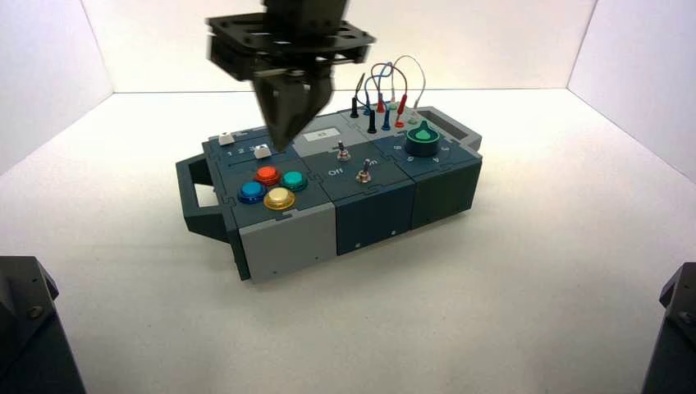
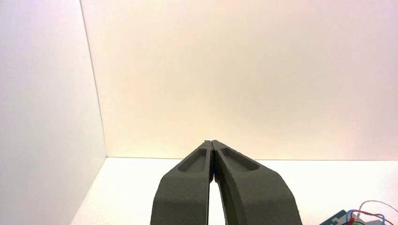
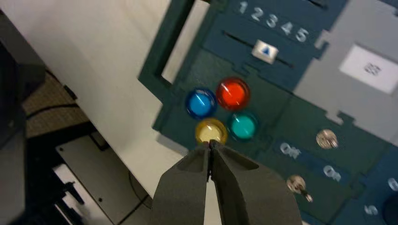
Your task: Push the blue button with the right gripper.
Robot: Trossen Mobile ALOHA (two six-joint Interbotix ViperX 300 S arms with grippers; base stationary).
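White table, closed right hand above yellow button, arm cropped

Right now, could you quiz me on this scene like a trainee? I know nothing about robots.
1. True or false: the right pincer is touching the blue button.
2. Which button sits nearest the box's handle: A red, B blue, C teal?
3. Fill in: the left pincer has its fingers ____.
Key: 1 false, it hangs above the box; 2 B; 3 shut.
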